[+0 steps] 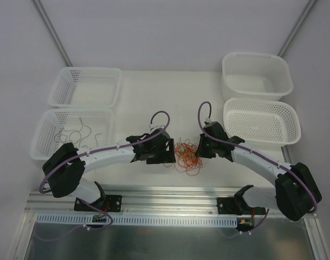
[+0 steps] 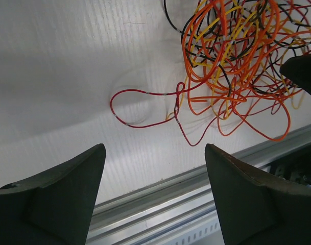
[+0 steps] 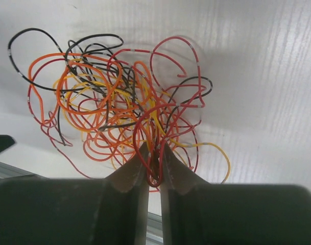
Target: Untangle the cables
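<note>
A tangle of thin orange, red, black and yellow cables (image 1: pixel 186 156) lies on the white table between my two grippers. In the right wrist view the tangle (image 3: pixel 114 112) spreads ahead of my right gripper (image 3: pixel 154 153), whose jaws are shut on a red cable loop with other strands pinched beside it. My left gripper (image 2: pixel 154 153) is open and empty; the tangle (image 2: pixel 237 56) sits ahead and to its right, with one red strand (image 2: pixel 145 109) trailing out toward it. From above, the left gripper (image 1: pixel 163 151) is just left of the pile and the right gripper (image 1: pixel 201 149) just right of it.
Two white perforated baskets stand at the left; the nearer one (image 1: pixel 45 142) holds a few thin dark wires (image 1: pixel 75 132), the farther one (image 1: pixel 116 86) none. At the right stand a perforated basket (image 1: pixel 292 122) and a smooth white tub (image 1: pixel 284 73). A metal rail (image 1: pixel 170 192) runs along the table's near edge.
</note>
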Tool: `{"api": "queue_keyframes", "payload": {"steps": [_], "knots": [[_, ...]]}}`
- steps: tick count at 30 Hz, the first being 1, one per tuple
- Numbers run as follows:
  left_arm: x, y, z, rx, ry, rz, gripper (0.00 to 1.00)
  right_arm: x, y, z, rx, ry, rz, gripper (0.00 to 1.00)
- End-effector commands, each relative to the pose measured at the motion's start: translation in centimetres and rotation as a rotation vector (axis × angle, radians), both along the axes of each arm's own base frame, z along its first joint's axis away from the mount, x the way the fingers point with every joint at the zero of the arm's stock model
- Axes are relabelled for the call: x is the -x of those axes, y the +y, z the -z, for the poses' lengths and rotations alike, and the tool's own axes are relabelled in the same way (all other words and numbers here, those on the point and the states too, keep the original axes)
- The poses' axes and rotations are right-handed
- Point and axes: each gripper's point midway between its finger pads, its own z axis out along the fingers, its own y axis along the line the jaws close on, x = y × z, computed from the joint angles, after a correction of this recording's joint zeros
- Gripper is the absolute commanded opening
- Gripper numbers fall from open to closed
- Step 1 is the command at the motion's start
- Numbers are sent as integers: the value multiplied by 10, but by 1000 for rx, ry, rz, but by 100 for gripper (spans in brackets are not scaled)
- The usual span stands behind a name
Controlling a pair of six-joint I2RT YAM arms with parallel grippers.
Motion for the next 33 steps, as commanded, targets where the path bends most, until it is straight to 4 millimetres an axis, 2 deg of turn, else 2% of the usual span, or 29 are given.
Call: {"api": "queue_keyframes", "payload": {"steps": [1,5,14,17,21,22,23,29,30,32,33], "knots": [[-8,-20,2,2,-16,-55,78,-14,16,-20,-91,-65,80,11],[-9,-31,14,-30,-6,-57,73,-14,21,-28,-120,-75,86,8],[-26,-30,27,-88,-38,-119,54,-8,24,-29,-135,-77,82,6],[-26,-23,34,-111,-42,-143,43,-10,18,-27,-112,-92,98,6],[-24,-13,41,-140,-45,-150,20,-8,11,-27,-83,-108,99,5],[-24,-11,41,-145,-52,-153,9,-8,7,-26,-65,-111,106,4],[-24,-7,42,-151,-55,-156,2,-8,4,-26,-55,-117,109,4],[-31,14,30,-189,-126,-143,0,-6,-23,-25,16,-137,152,3],[-34,19,21,-185,-155,-141,0,-6,-29,-24,28,-134,162,3],[-39,36,15,-216,-177,-158,0,-6,-40,-26,40,-145,181,3],[-41,44,4,-214,-204,-155,0,-7,-52,-23,57,-133,212,3]]}}
